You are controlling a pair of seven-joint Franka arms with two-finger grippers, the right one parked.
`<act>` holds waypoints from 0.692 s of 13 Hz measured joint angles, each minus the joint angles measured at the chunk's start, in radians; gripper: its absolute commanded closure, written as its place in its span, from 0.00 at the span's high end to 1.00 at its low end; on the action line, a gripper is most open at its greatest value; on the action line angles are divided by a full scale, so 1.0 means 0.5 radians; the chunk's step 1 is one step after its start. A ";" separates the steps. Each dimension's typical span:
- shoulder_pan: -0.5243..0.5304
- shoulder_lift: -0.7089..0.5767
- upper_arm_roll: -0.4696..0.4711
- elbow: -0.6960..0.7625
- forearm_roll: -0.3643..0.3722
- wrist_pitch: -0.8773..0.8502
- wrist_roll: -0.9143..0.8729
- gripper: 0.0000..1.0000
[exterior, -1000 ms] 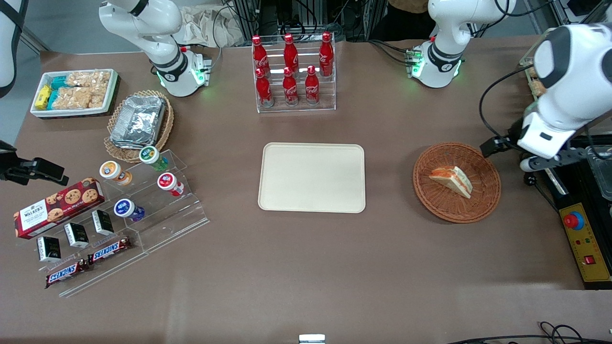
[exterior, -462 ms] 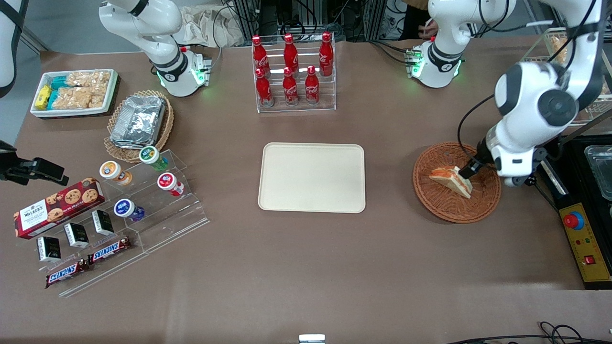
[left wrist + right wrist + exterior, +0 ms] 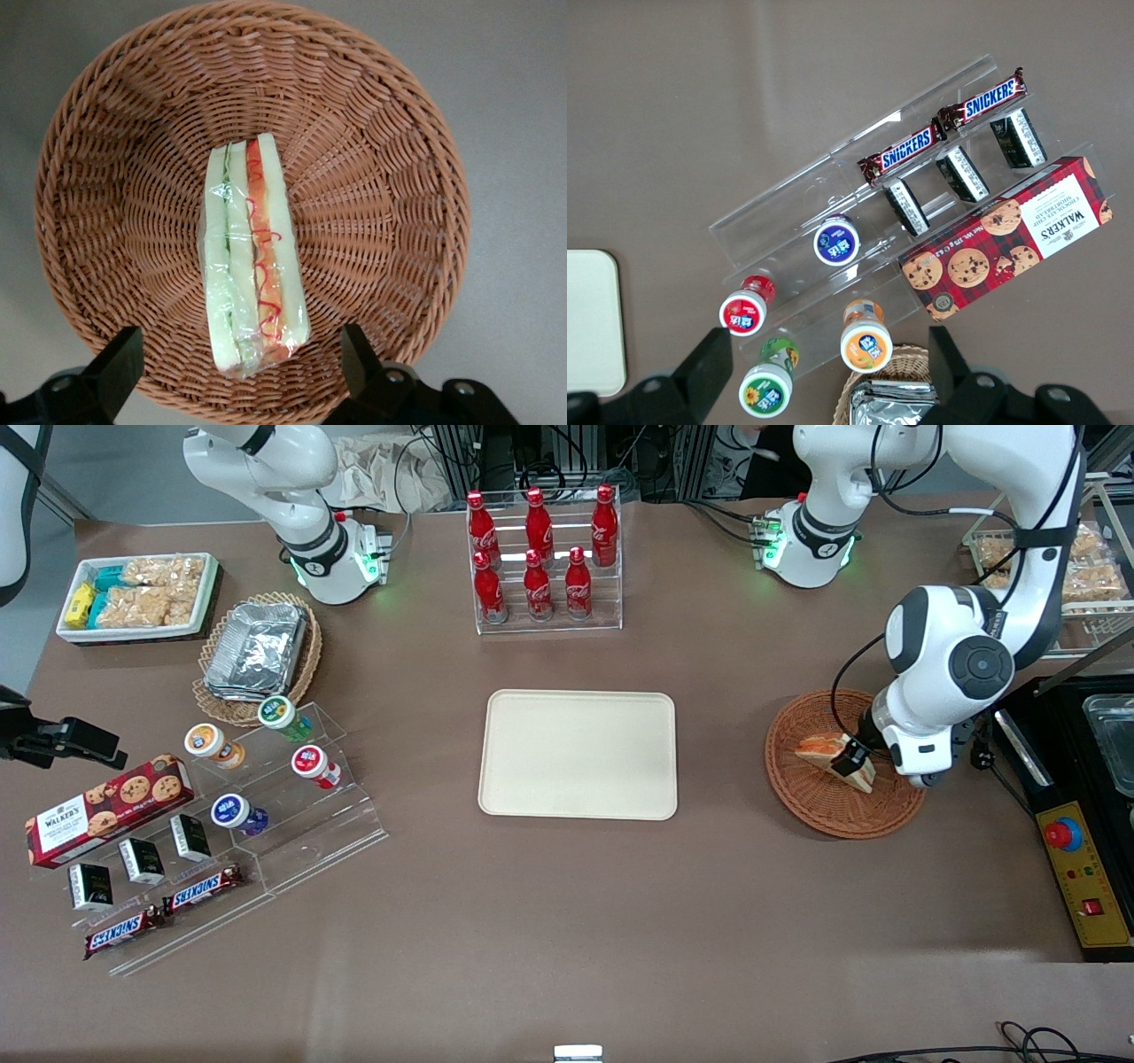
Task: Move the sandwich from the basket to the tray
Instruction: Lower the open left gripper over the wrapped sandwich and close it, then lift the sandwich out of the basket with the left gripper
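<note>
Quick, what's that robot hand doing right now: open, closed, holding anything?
Hand: open, holding nothing, poised over the sandwich in the basket, one finger to each side.

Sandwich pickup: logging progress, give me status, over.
Gripper open, over the basket, fingers straddling the sandwich. Sandwich lying in basket, not gripped. Tray bare. Nothing in the way.

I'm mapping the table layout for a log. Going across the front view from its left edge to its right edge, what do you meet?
Cookie box → foil trays → cola bottle rack → tray → basket with the sandwich in it and the open claw over the sandwich.
</note>
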 measured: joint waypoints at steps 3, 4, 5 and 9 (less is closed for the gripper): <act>0.000 0.007 0.000 -0.104 0.000 0.144 -0.031 0.99; 0.000 0.010 0.001 -0.157 0.000 0.211 -0.036 0.99; 0.000 0.012 0.003 -0.205 0.000 0.267 -0.041 0.94; 0.001 0.029 0.008 -0.246 0.000 0.340 -0.082 0.12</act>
